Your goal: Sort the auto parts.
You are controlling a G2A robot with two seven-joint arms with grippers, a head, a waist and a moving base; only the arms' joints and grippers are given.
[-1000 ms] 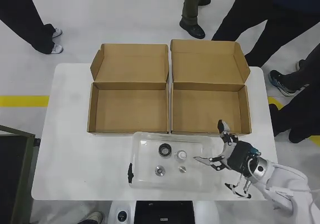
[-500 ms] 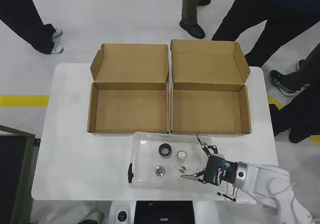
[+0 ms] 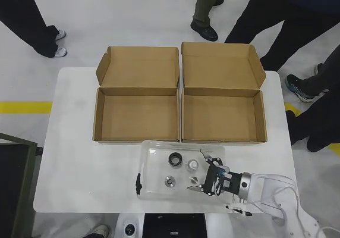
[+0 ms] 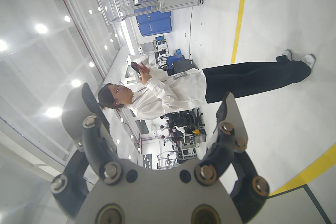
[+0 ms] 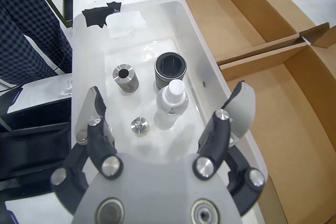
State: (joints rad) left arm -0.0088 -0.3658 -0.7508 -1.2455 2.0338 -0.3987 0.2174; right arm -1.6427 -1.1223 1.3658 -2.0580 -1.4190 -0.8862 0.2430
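**Sorting at its outset.** The clear tray (image 3: pixel 158 143) stands at the robot-side edge of the counter (image 3: pixel 75 149), just in front of two open cardboard boxes. You see only bare cardboard inside the left box (image 3: pixel 137 116) and the right box (image 3: pixel 220 118), so no part has been sorted yet.

All four parts stand in the tray:
- a black-rimmed bearing (image 5: pixel 170 68);
- a white-capped bottle (image 5: pixel 173 99) just beside the bearing;
- a grey cylinder (image 5: pixel 125 78) with a dark bore;
- a small metal knob (image 5: pixel 140 125).

Your right claw (image 5: pixel 168 93) hovers over the tray's right end, jaws spread wide and gripping nothing; the knob and bottle lie nearest it. Your left claw (image 4: pixel 157 93), likewise released and empty, aims out into the room, away from the counter.

By this showing the whole task remains: four picks, each carried to a box.
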